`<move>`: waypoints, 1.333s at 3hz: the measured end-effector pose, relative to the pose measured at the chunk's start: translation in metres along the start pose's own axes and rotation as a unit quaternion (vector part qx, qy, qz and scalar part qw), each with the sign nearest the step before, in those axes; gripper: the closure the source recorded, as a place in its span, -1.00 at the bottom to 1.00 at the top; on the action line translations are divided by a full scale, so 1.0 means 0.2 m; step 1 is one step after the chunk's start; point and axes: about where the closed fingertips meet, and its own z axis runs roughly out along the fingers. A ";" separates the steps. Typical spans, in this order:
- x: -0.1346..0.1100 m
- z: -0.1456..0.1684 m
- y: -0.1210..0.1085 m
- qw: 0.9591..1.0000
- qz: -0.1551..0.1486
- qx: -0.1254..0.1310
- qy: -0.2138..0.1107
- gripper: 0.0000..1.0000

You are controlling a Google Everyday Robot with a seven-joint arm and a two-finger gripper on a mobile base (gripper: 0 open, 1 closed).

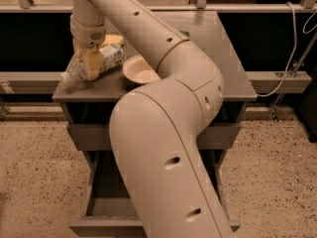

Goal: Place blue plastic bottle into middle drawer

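The gripper [92, 63] is low over the left end of the grey cabinet top [218, 58]. It hangs from the large cream arm [163, 148], which rises from the bottom edge of the view and bends back toward the upper left. The blue plastic bottle [112, 56] lies on its side on the cabinet top, directly at the jaws. Its middle part is covered by the yellowish front of the gripper. Its pale label end comes out to the right of the jaws and a little behind them, and its clear neck end comes out to the left of the jaws, near the front left corner of the top. Whether the jaws are apart or clamped on the bottle cannot be told, because the gripper body hides the place where they meet it. Just to the right of the jaws, beside the bottle, stands a pale bowl [140, 72]. Just behind the jaws there is a pale yellow shape [113, 37], and it is not clear what it is. Farther right and behind, a small green object [184, 33] shows at the edge of the arm. Below the jaws is the closed upper drawer front [85, 135]. Well below them the middle drawer [101, 226] is pulled out, its right part hidden behind the arm; the bottle is not in it.
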 end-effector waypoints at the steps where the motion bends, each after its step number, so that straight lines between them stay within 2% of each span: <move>1: -0.05 -0.24 0.01 0.999 -0.024 0.030 0.011 1.00; 2: -0.11 -0.47 0.04 0.996 -0.056 0.067 0.018 1.00; 3: -0.16 -0.66 0.14 0.994 -0.045 0.098 0.002 1.00; 4: -0.19 -0.74 0.36 0.990 0.039 0.123 -0.060 1.00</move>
